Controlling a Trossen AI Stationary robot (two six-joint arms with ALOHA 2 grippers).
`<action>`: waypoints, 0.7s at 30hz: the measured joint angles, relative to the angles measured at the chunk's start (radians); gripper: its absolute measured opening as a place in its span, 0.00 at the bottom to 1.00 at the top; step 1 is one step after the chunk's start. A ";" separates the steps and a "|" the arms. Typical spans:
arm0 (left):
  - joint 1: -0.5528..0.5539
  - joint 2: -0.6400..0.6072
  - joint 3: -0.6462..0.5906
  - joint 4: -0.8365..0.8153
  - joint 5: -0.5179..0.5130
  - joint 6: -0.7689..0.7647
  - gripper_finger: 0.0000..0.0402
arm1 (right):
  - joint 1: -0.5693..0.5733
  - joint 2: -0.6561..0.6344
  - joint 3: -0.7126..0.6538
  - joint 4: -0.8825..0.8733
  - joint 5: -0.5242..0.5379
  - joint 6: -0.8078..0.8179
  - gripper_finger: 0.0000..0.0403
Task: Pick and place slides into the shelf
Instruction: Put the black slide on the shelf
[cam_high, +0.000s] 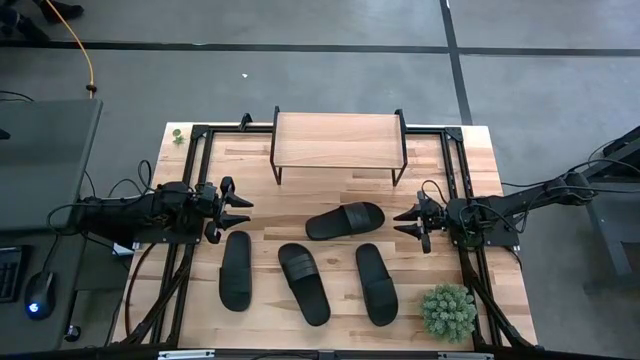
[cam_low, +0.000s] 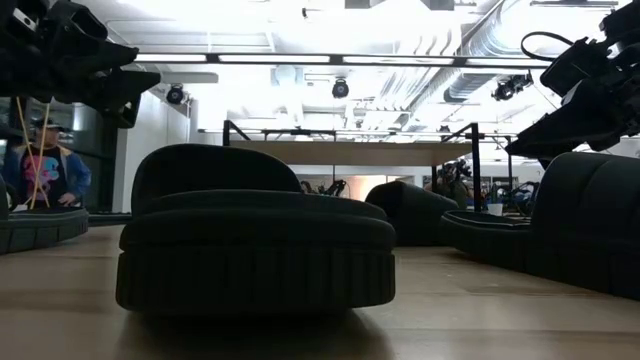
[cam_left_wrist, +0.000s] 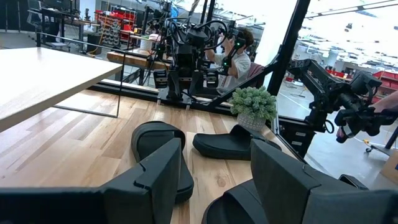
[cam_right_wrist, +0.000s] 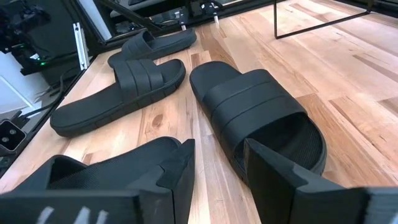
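1. Nothing placed yet: all four black slides lying on the tabletop (cam_high: 330, 190), none on or under the shelf (cam_high: 338, 140).
2. Shelf standing at the tabletop's far edge, its light wooden top bare.
3. Angled slide (cam_high: 345, 220) nearest the shelf, lying crosswise, just in front of it and toward the right.
4. Left slide (cam_high: 236, 270), middle slide (cam_high: 303, 283) and right slide (cam_high: 376, 283) set side by side in a loose row closer to the near edge, each apart from its neighbours.
5. Small potted plant (cam_high: 448, 312) at the near right corner, another tiny plant (cam_high: 177, 135) at the far left corner; neither in the way.
6. Whole task judged still ahead: four pick-ups, four placements.
7. Left gripper (cam_high: 236, 208) hovering over the left side of the tabletop, arm reaching in from the left, pointed inward, just beyond the heel end of the left slide; jaws parted moderately, holding nothing.
8. Right gripper (cam_high: 410, 223) mirrored on the right side, pointed inward, close beside the angled slide's end without touching; jaws likewise spread apart and empty, framing that slide in the right wrist view.
9. Both grippers clear of the wood, above slide height in the low view.
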 joint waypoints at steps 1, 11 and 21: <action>0.000 0.000 0.000 0.000 0.000 0.000 0.44 | 0.000 0.000 0.000 0.000 0.000 0.000 0.32; 0.000 0.000 0.000 0.000 0.000 0.000 0.44 | 0.000 0.000 0.000 0.009 0.000 0.045 0.32; 0.000 0.000 0.000 0.000 0.000 0.000 0.44 | 0.000 0.000 0.000 0.081 0.000 0.050 0.32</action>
